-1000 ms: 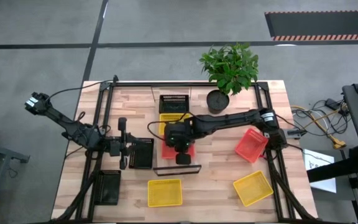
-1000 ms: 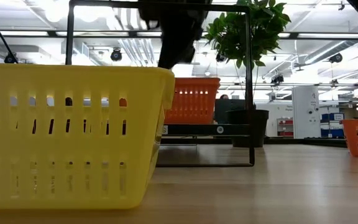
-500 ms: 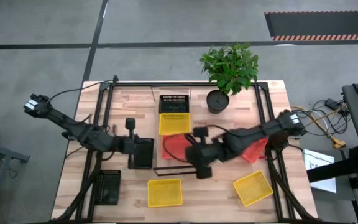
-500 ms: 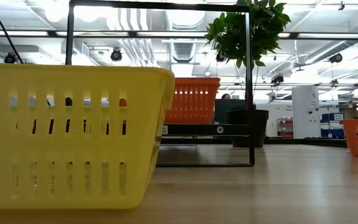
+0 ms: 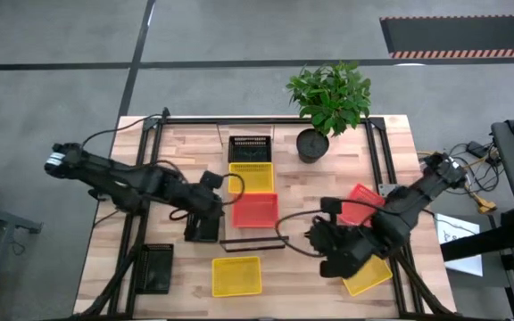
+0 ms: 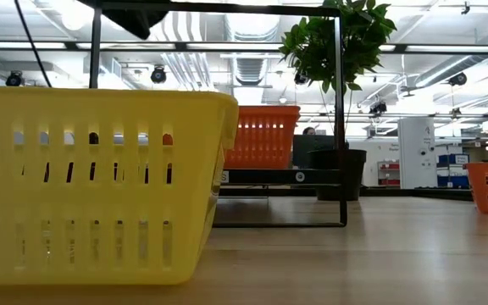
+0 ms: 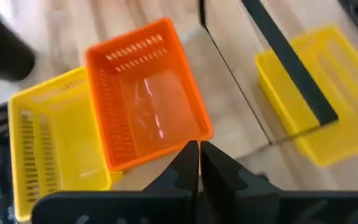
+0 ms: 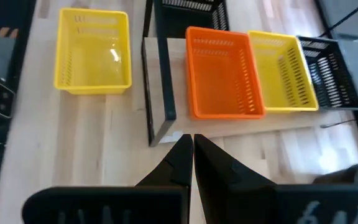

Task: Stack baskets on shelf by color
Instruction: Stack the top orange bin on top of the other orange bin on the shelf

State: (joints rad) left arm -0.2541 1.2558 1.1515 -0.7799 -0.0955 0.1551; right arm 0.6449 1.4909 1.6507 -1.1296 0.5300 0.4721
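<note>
Baskets are lying scattered, left to right: a black basket [image 5: 203, 218] just beside the shelf [image 5: 252, 242], with the left gripper [image 5: 211, 183], jaws pressed shut and empty, hovering above it; on the shelf a black basket [image 5: 249, 148], a yellow one [image 5: 251, 177] and a red one [image 5: 254, 210] are sitting in a row. The right gripper [image 5: 321, 239], also shut on nothing, is hanging near the loose red basket [image 5: 360, 203] and yellow basket [image 5: 364, 272]; it probably needs opening wide and seating one finger inside a rim before lifting.

The whole table [image 5: 319, 192] is seen straight down from overhead. It is crossed at surface level by the low view (a yellow basket [image 6: 91, 182] very close). The red basket [image 7: 145, 124] is shared by both wrist views.
</note>
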